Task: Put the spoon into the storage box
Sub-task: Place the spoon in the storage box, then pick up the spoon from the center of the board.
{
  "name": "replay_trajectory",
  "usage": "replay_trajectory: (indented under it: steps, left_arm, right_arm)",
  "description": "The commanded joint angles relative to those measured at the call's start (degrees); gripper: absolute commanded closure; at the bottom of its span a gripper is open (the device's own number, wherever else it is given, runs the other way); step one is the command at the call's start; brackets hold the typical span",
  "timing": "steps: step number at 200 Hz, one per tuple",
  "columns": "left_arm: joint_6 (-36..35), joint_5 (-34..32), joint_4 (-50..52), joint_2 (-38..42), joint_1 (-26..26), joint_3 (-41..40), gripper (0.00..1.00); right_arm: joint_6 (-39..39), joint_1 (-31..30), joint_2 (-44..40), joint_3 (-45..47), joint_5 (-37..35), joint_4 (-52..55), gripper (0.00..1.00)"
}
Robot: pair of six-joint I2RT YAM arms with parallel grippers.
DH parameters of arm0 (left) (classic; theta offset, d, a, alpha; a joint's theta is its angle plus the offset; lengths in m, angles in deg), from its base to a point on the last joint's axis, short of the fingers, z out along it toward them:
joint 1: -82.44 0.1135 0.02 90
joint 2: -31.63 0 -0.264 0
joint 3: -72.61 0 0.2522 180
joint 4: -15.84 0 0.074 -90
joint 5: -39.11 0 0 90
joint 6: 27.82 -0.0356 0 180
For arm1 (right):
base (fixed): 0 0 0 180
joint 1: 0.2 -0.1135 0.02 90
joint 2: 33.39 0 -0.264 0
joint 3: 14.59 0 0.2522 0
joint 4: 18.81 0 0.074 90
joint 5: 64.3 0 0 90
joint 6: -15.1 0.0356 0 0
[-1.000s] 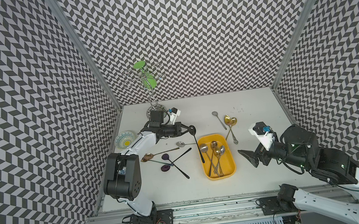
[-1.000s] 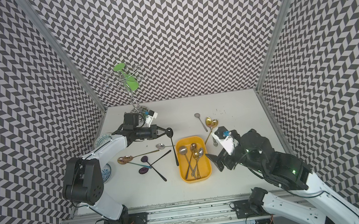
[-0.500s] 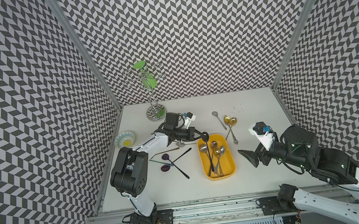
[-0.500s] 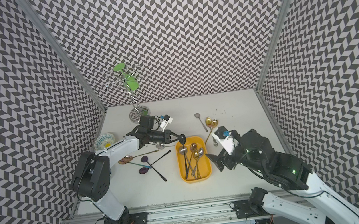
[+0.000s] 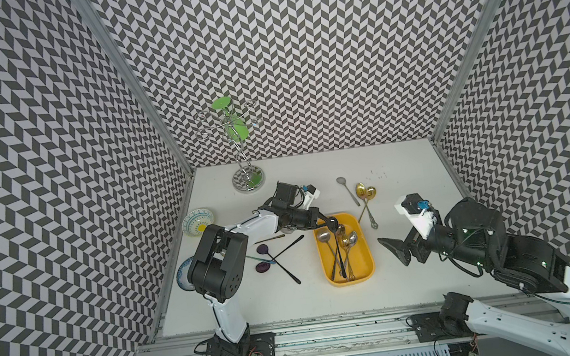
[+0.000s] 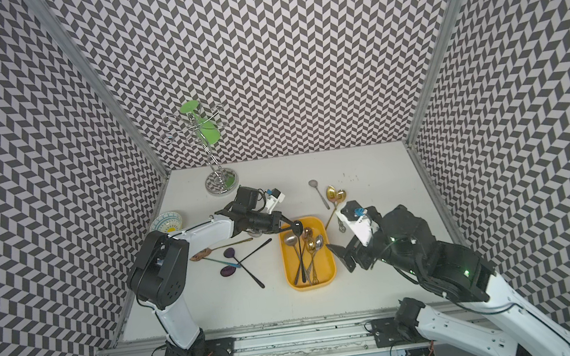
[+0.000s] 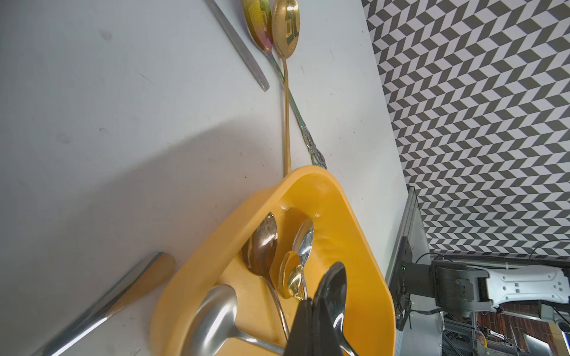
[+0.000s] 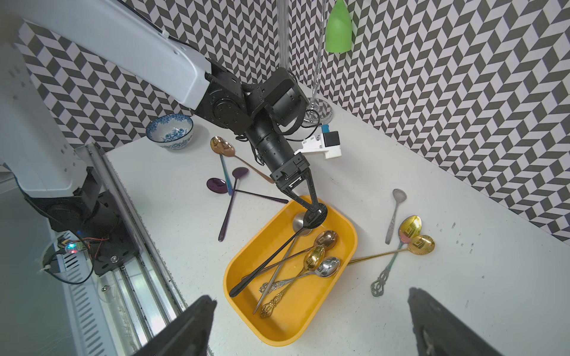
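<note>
The yellow storage box sits mid-table with several spoons lying in it. My left gripper hangs over the box's far end, shut on the bowl of a black spoon. The spoon's handle slopes down into the box across the others. In the left wrist view the fingers press together beside the black bowl, above the box. My right gripper hovers right of the box, open and empty.
A silver spoon and two gold spoons lie behind and right of the box. Purple and black spoons cross on its left. A patterned bowl and a cup stand stand at the back left.
My left arm has swung right, carrying the black spoon from left of the box to over its far end, with the handle now inside. The right arm has not moved.
</note>
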Motion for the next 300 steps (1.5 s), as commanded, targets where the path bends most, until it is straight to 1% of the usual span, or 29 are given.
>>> replay_trajectory:
  steps: [1, 14, 43, 49, 62, 67, 77, 82, 92, 96, 100, 110, 115, 125, 130, 143, 148, 170, 172, 176, 194, 201, 217, 225, 229, 233, 256, 283, 300]
  left_arm:
    - [-0.12, -1.89, -0.12, 0.43, 0.01, 1.96, 0.87]
    - [-0.43, -2.11, -0.06, 0.74, 0.10, 1.99, 0.80]
    - [-1.27, -2.85, 0.58, 3.01, 0.42, 2.07, 0.69]
    - [-1.43, -2.90, 0.42, 3.58, 0.52, 1.84, 0.64]
    - [-2.51, -3.39, 0.83, 4.74, 0.63, 1.92, 0.62]
    - [-3.01, -3.79, 1.34, 5.19, 0.72, 2.21, 0.57]
    - [-3.73, -4.30, 1.94, 6.35, 1.06, 2.42, 0.56]
    - [-3.92, -4.39, 1.95, 6.95, 1.30, 2.33, 0.51]
    - [-4.06, -4.42, 1.60, 8.11, 1.75, 1.69, 0.49]
    - [-4.28, -4.48, 1.44, 8.52, 1.90, 1.48, 0.45]
    - [-4.51, -4.56, 1.33, 8.99, 2.02, 1.29, 0.44]
    - [-5.93, -5.13, 1.61, 9.82, 2.37, 1.23, 0.43]
    - [-6.68, -5.69, 2.05, 10.30, 2.52, 1.45, 0.38]
    - [-8.38, -6.87, 3.14, 11.21, 2.92, 1.54, 0.37]
    - [-9.12, -7.58, 3.47, 11.73, 3.14, 1.50, 0.33]
    - [-10.70, -9.17, 3.56, 13.26, 3.61, 0.65, 0.32]
    - [-11.54, -9.38, 3.47, 13.76, 3.79, 0.30, 0.27]
    - [-15.88, -10.90, 4.89, 16.13, 4.51, -0.22, 0.26]
    - [-16.20, -11.01, 5.09, 16.36, 4.50, -0.25, 0.23]
    - [-16.91, -11.42, 5.40, 16.94, 4.67, -0.35, 0.21]
    - [-19.41, -12.04, 4.56, 19.74, 5.36, -2.62, 0.21]
    - [-20.39, -12.21, 3.99, 20.82, 5.56, -3.64, 0.16]
    - [-22.96, -13.36, 4.00, 23.41, 6.08, -5.11, 0.15]
    - [-24.26, -13.86, 4.09, 24.80, 6.41, -5.86, 0.15]
    - [-24.79, -14.04, 4.02, 25.57, 6.66, -6.38, 0.11]
    - [-25.27, -14.19, 3.78, 26.39, 6.87, -7.04, 0.10]
    - [-26.92, -12.66, 1.41, 31.48, 8.67, -10.79, 0.10]
    - [-29.87, -12.18, 2.08, 36.72, 10.13, -13.39, 0.10]
    - [-31.62, -11.64, 2.00, 39.48, 10.51, -15.36, 0.10]
  right_arm:
    - [0.52, -0.22, -0.03, 0.28, -0.30, -2.00, 0.01]
    - [0.57, -0.22, 0.06, 0.28, -0.65, -1.97, 0.01]
    - [0.86, -0.22, -0.07, 0.62, -0.17, -2.34, 0.01]
    - [0.83, -0.22, 0.05, 0.62, -0.29, -2.37, 0.01]
    - [1.07, -0.21, 0.45, 0.54, -1.09, -2.36, 0.01]
    - [1.41, -0.22, 0.57, 0.58, -1.65, -2.33, 0.01]
    - [1.87, -0.22, 0.84, 0.69, -2.36, -2.48, 0.01]
    - [2.03, -0.22, 1.16, 0.79, -2.36, -2.52, 0.01]
    - [2.38, -0.22, 1.76, 1.04, -2.89, -2.88, 0.01]
    - [2.57, -0.22, 1.97, 1.16, -3.46, -3.04, 0.01]
    - [2.89, -0.22, 2.23, 1.22, -4.11, -3.21, 0.01]
    - [3.80, -0.22, 2.78, 1.48, -5.22, -3.42, 0.01]
    - [4.31, -0.22, 3.10, 1.50, -5.56, -3.48, 0.01]
    - [5.13, -0.22, 3.62, 1.97, -5.76, -3.89, 0.01]
    - [5.32, -0.22, 3.94, 2.16, -5.58, -4.22, 0.01]
    - [5.90, -0.22, 4.83, 3.01, -6.34, -5.33, 0.01]
    - [6.30, -0.22, 5.28, 3.00, -7.19, -5.59, 0.01]
    - [9.05, -0.14, 8.12, 2.39, -11.10, -5.88, 0.01]
    - [9.26, -0.14, 8.52, 2.43, -11.33, -5.95, 0.01]
    - [9.53, -0.05, 9.14, 2.31, -11.44, -6.02, 0.01]
    - [10.58, 0.13, 12.23, 2.22, -11.51, -6.60, 0.01]
    - [11.20, 0.25, 13.42, 2.12, -12.10, -6.72, 0.01]
    - [13.35, 1.53, 15.84, 1.44, -11.89, -6.90, 0.01]
    - [14.20, 2.75, 16.83, 1.25, -10.53, -7.39, 0.01]
    - [14.55, 3.28, 17.24, 1.24, -9.91, -7.82, 0.01]
    - [14.75, 3.94, 17.66, 1.28, -9.21, -8.35, 0.01]
    - [17.30, 8.20, 19.77, 1.28, -8.99, -10.29, 0.01]
    - [20.18, 14.07, 22.55, 1.50, -7.09, -12.56, 0.01]
    - [22.50, 15.76, 25.11, 1.03, -7.28, -13.13, 0.01]
